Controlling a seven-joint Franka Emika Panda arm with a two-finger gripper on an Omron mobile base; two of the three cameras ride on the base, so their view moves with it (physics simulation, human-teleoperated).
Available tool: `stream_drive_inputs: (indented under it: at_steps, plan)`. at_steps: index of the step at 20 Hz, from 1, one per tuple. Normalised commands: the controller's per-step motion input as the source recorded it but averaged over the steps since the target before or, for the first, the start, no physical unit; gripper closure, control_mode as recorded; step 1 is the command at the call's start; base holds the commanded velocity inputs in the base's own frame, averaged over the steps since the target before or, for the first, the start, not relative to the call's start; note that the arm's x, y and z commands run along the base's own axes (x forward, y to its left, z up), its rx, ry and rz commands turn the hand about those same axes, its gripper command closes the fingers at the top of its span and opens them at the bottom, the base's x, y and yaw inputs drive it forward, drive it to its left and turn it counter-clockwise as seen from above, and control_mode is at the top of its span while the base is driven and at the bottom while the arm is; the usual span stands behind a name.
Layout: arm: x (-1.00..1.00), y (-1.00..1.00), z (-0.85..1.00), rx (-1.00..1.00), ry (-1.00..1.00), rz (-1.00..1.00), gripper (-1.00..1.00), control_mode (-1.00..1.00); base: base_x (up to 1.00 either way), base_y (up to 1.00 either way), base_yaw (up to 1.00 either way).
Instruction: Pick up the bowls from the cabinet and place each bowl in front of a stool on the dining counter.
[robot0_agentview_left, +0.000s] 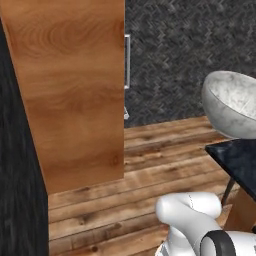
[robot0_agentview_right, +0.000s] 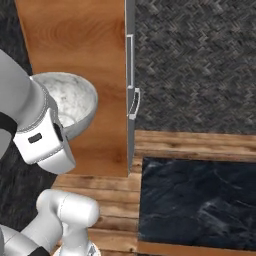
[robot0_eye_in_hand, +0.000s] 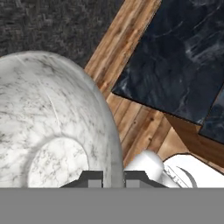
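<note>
- Brown wooden cabinet is the biggest thing going, smooth swirly grain. Both base views cut it off at the top, so no idea what's on it. The right base view shows a silver handle on its edge.
- Wall behind is dark grey with a woven herringbone look.
- Floor is wood planks.
- Black marbled counter, white veins, flat slab. The left base view only catches one corner; the right base view shows much more of it.
- Grey-white marbled bowl, round and stone-looking, is held up in the air beside the counter, not on it. The arm covers part of it in the right base view.
- The jaws are pinched narrow on the bowl's rim, one fingertip inside, one outside. Only the tips show.
</note>
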Motion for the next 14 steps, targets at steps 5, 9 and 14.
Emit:
stream_drive_inputs:
  at_steps: [5, 9, 14]
  plan:
    - [0.00, 0.00, 0.00, 0.00, 0.00, 0.00, 1.00, 1.00, 0.76, 0.00, -0.20]
    - [0.00, 0.00, 0.00, 0.00, 0.00, 0.00, 1.00, 1.00, 0.87, 0.00, -0.20]
    - [0.00, 0.00, 0.00, 0.00, 0.00, 0.00, 1.00, 1.00, 0.63, 0.00, -0.21]
